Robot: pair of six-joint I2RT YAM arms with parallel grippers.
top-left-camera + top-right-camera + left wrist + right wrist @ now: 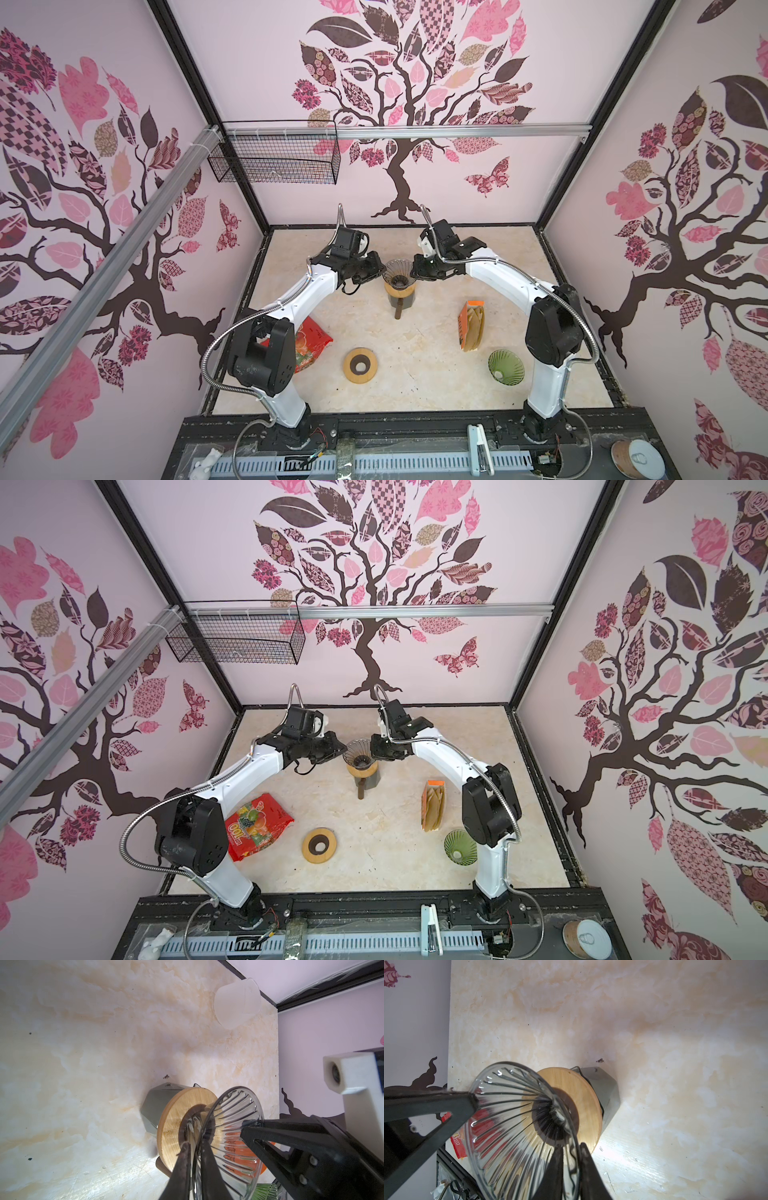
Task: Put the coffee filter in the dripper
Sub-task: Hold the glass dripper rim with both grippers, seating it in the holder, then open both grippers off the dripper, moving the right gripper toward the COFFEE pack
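A clear ribbed glass dripper [398,272] [360,752] stands on a wooden ring over a grey pot [399,301] at the middle back of the table. My left gripper [381,269] [195,1145] pinches its rim from the left, one finger inside the cone and one outside. My right gripper [413,270] [571,1147] pinches the opposite rim the same way. Nothing lies inside the dripper. Brown coffee filters sit in an orange pack [472,328] [435,808] on the right, apart from both grippers.
A green glass dripper [505,366] lies at the front right, a loose wooden ring [360,365] at the front middle and a red snack bag [311,343] at the front left. A wire basket [274,158] hangs on the back wall. A translucent cup [236,1003] stands near the back edge.
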